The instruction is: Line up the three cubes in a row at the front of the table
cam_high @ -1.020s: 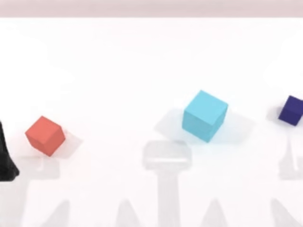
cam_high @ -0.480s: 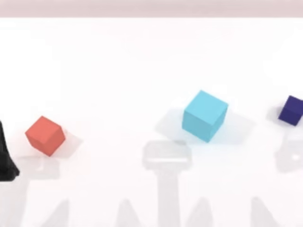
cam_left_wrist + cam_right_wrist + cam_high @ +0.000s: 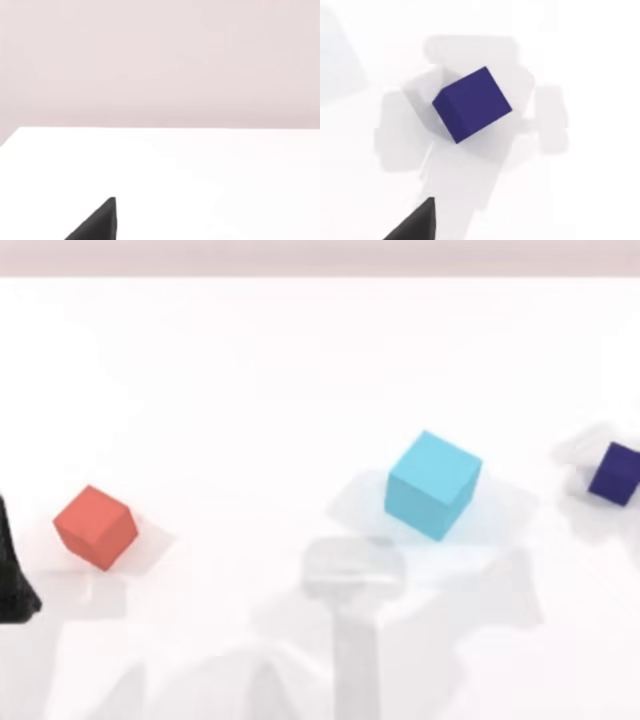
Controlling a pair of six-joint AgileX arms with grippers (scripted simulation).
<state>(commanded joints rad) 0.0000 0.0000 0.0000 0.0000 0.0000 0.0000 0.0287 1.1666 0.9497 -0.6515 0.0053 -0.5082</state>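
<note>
Cubes unmoved over the last second; only the shadows around the navy cube (image 3: 613, 473) shift, so the right arm appears to be arriving above it. Right claw (image 3: 415, 222): cannot tell its state. Coral cube (image 3: 95, 526) sits counter-left, cyan cube (image 3: 433, 484) right of centre. Left claw (image 3: 97, 222) parked, state unclear. No cube placed yet.

Bright, even light washes the glossy white table (image 3: 250, 390) almost to glare, so its surface shows little texture. Soft grey shadows of unseen arm parts spread across the six o'clock part of the top view. The coral-red cube (image 3: 95, 527) and the light cyan-blue cube (image 3: 433, 484) each throw pale shadows at about four o'clock. In the right wrist view, several overlapping faint shadows ring the navy-blue cube (image 3: 472, 104). Edges look slightly soft throughout.
</note>
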